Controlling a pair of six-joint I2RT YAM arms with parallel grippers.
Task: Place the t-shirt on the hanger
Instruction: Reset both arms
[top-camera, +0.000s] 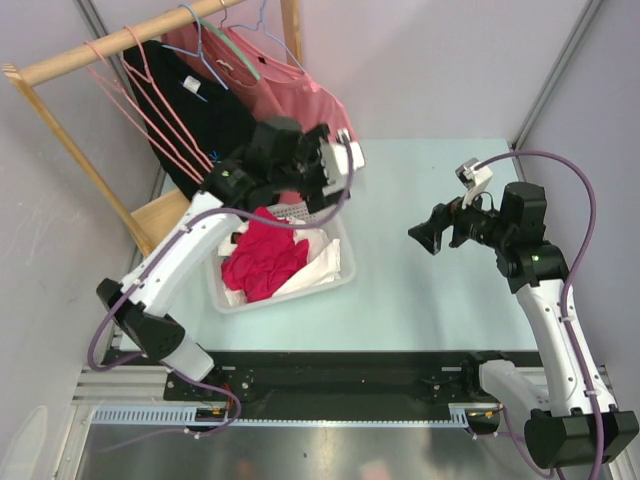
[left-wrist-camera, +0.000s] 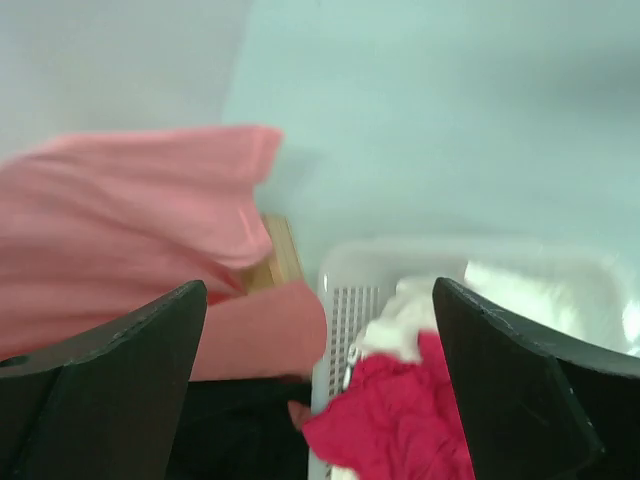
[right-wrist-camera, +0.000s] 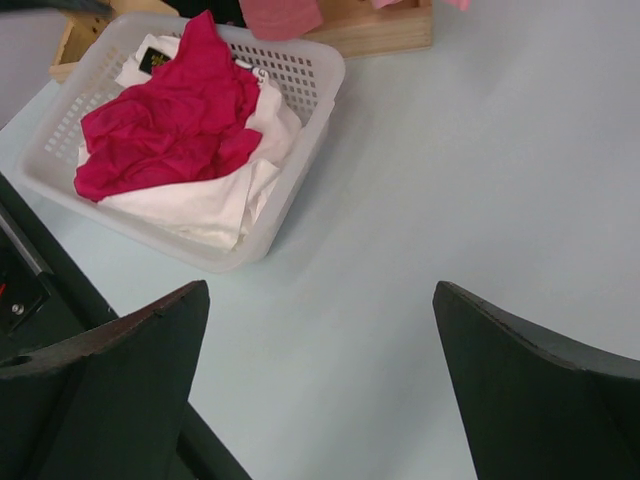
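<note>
This is a robotics lab test cell rather than a home. 2 robot arms, the left arm (top-camera: 165, 270) and the right arm (top-camera: 548, 300), are bolted to a black mounting rail (top-camera: 340, 375) at the near edge of a pale blue-green table (top-camera: 430, 300). Purple cables (top-camera: 585, 200) loop along them. Plain grey wall panels (top-camera: 430, 60) framed by metal struts (top-camera: 556, 72) box in the workspace. The laundry looks staged: a wooden clothes rack (top-camera: 60, 66) carries a black t-shirt (top-camera: 195, 115) and a salmon-pink shirt (top-camera: 290, 95), beside a white plastic basket (top-camera: 345, 272).
</note>
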